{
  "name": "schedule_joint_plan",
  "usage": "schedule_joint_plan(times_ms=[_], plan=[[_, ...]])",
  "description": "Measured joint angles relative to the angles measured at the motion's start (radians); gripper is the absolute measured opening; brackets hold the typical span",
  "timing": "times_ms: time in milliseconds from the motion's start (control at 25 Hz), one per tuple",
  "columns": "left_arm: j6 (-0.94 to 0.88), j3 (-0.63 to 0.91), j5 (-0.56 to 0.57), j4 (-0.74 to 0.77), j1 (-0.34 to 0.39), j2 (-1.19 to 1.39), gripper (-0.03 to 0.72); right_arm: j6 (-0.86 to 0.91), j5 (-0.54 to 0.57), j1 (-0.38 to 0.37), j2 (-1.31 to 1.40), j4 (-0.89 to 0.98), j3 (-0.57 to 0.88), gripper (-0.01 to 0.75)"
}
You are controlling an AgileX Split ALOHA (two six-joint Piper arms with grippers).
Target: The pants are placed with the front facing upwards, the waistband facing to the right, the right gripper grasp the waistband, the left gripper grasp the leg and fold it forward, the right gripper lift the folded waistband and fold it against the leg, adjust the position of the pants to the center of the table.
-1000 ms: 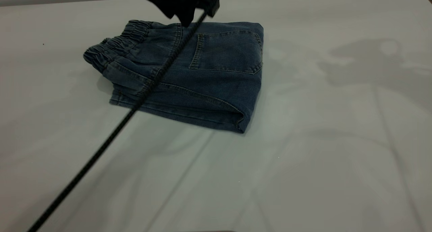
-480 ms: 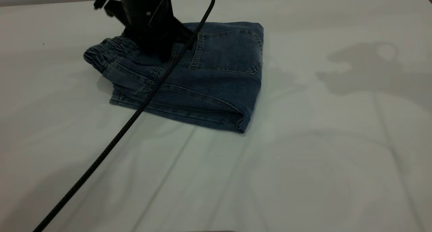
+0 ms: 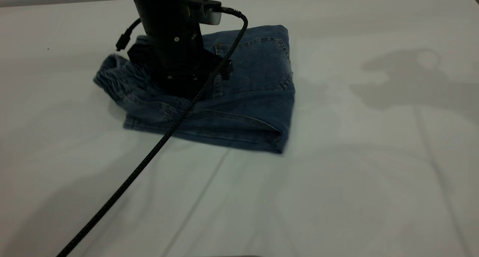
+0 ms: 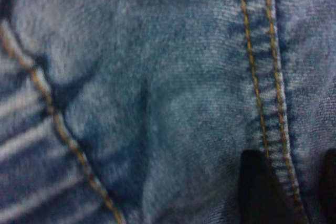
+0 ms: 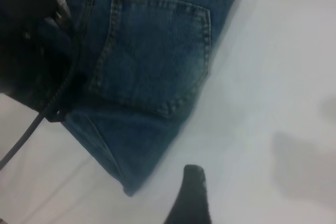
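The pants [image 3: 254, 100] lie folded into a thick blue denim packet on the table [image 3: 355, 182], back pocket [image 3: 262, 62] up. Their ruffled waistband [image 3: 112, 72] is bunched at the packet's left end. My left gripper [image 3: 179, 90] stands straight down on the pants just right of the waistband, with the arm's black body hiding the tips there. The left wrist view is filled with denim [image 4: 157, 103], and the gripper [image 4: 296, 187] is open, jaws pressed on the cloth either side of a tan-stitched seam. My right gripper [image 5: 283, 198] hovers open over bare table beside the pants [image 5: 152, 66], one finger [image 5: 191, 198] showing.
A black braided cable [image 3: 149, 156] runs from the left arm across the pants' front edge to the table's near left. White tabletop stretches to the right of and in front of the pants, with arm shadows [image 3: 404, 77] at the right.
The left arm has come down from above the pants' far edge onto the cloth by the waistband. The packet has slid a little to the right and its waistband end has rumpled.
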Motion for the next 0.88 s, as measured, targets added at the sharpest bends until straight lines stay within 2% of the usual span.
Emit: schedule_joint_plan(times_ms=[320,520,680,880], plan=[[0.002,0.000,0.020,-0.141,-0.028,0.000,0.261,-0.001,0.002,0.000,0.000,0.000,0.000,0.568],[0.025,0.000,0.019,-0.159,-0.040,-0.056,0.261,-0.002,0.006,0.000,-0.004,0.000,0.000,0.568],[0.075,0.000,0.028,-0.114,-0.040,-0.221,0.261,-0.003,0.039,0.000,-0.061,-0.002,0.000,0.568],[0.129,0.000,0.072,0.010,-0.040,-0.499,0.261,0.029,0.139,0.000,-0.223,-0.006,0.000,0.568]])
